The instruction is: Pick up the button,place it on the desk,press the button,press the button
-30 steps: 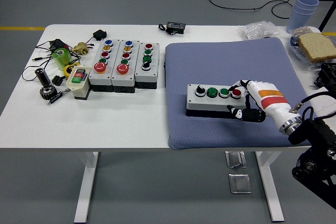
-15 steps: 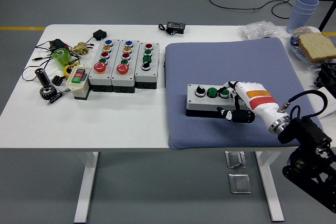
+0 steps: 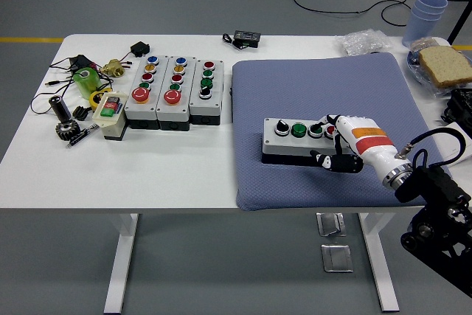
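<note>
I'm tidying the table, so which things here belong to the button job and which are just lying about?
In use: button box on the blue mat; right hand at its right end.

Lying about: three button boxes, yellow switch box, gear, black adapter, plastic bag, bread, cups.

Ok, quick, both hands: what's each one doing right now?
Left hand: not in view.
Right hand: at the button box's right end, over the green button next to the red one; grip cannot be told.

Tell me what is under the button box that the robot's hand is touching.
The button box lies on a blue-grey mat on the white table. The right hand covers its right end.
</note>
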Robot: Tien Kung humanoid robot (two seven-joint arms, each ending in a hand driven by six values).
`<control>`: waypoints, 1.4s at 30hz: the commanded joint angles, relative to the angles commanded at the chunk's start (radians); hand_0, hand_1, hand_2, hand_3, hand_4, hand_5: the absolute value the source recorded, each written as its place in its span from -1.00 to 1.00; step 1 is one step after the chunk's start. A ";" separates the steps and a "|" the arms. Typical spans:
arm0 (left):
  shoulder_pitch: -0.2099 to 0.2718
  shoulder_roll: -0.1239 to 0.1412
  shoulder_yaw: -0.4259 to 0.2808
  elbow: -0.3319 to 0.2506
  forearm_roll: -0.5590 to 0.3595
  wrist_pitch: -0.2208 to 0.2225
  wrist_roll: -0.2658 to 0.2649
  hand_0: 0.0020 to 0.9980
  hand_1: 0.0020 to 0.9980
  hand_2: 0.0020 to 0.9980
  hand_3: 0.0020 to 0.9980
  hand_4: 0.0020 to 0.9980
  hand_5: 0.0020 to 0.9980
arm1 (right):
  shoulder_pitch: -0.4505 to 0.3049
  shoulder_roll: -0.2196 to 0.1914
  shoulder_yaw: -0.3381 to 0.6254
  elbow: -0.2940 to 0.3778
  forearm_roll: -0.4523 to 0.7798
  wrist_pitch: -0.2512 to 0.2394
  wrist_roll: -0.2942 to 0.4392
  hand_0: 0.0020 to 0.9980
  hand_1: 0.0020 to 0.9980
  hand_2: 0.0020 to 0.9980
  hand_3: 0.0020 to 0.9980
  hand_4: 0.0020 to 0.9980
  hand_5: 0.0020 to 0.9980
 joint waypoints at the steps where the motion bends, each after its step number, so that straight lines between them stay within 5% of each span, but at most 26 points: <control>1: 0.000 0.000 0.000 0.000 0.000 0.000 0.000 0.29 0.25 0.22 0.13 -0.38 0.73 | -0.001 0.000 0.000 -0.002 0.000 0.001 0.000 -0.74 -1.00 -0.64 0.28 0.52 -0.32; 14: -0.001 0.000 0.000 0.000 0.001 0.000 0.000 0.29 0.25 0.22 0.13 -0.38 0.72 | -0.004 0.005 -0.019 -0.020 0.002 0.010 0.000 -0.74 -1.00 -0.64 0.28 0.52 -0.32; 22: -0.001 0.000 0.006 0.000 -0.002 -0.001 0.000 0.29 0.25 0.22 0.13 -0.38 0.72 | -0.032 -0.001 0.103 0.026 0.051 0.069 -0.008 -0.73 -1.00 -0.63 0.29 0.52 -0.31; 23: -0.001 0.000 0.007 0.000 -0.002 -0.001 -0.001 0.29 0.25 0.22 0.13 -0.38 0.72 | -0.037 -0.002 0.126 0.033 0.074 0.071 -0.005 -0.45 -0.79 -0.34 0.41 0.54 -0.30; 28: 0.000 0.000 0.007 0.000 -0.003 -0.001 -0.002 0.29 0.25 0.22 0.13 -0.38 0.72 | -0.079 -0.001 0.274 0.063 0.271 0.193 -0.007 -0.45 -0.79 -0.34 0.41 0.54 -0.30; 29: -0.001 0.000 0.009 0.000 -0.004 -0.001 -0.003 0.29 0.25 0.22 0.13 -0.38 0.73 | -0.095 -0.001 0.311 0.065 0.317 0.213 0.005 -0.18 -0.32 0.00 0.46 0.54 -0.30; 30: -0.001 0.000 0.009 0.000 -0.005 -0.001 -0.003 0.29 0.25 0.22 0.13 -0.38 0.73 | -0.111 -0.003 0.343 0.070 0.362 0.227 0.015 -0.18 -0.32 0.00 0.46 0.54 -0.30; 34: -0.002 0.000 0.011 0.000 -0.007 -0.001 -0.004 0.29 0.25 0.22 0.13 -0.38 0.73 | -0.142 -0.002 0.413 0.077 0.524 0.239 0.036 -0.18 -0.32 0.00 0.46 0.54 -0.30; 35: -0.003 0.000 0.015 0.000 -0.008 -0.001 -0.004 0.29 0.25 0.22 0.13 -0.38 0.72 | -0.164 0.009 0.444 0.071 0.569 0.229 0.055 0.15 0.13 0.31 0.47 0.55 -0.30; 40: -0.005 0.000 0.018 0.000 -0.006 -0.003 -0.004 0.29 0.25 0.22 0.13 -0.38 0.72 | -0.229 0.051 0.532 0.051 0.777 0.202 0.103 0.15 0.13 0.31 0.47 0.55 -0.30; 41: -0.005 0.000 0.018 0.000 -0.005 -0.003 -0.004 0.29 0.25 0.22 0.13 -0.38 0.72 | -0.249 0.064 0.556 0.043 0.823 0.203 0.104 0.41 0.34 0.45 0.44 0.55 -0.27; 42: -0.005 0.000 0.018 0.000 -0.005 -0.003 -0.004 0.29 0.25 0.22 0.13 -0.38 0.72 | -0.260 0.070 0.572 0.039 0.862 0.203 0.104 0.41 0.34 0.45 0.44 0.55 -0.27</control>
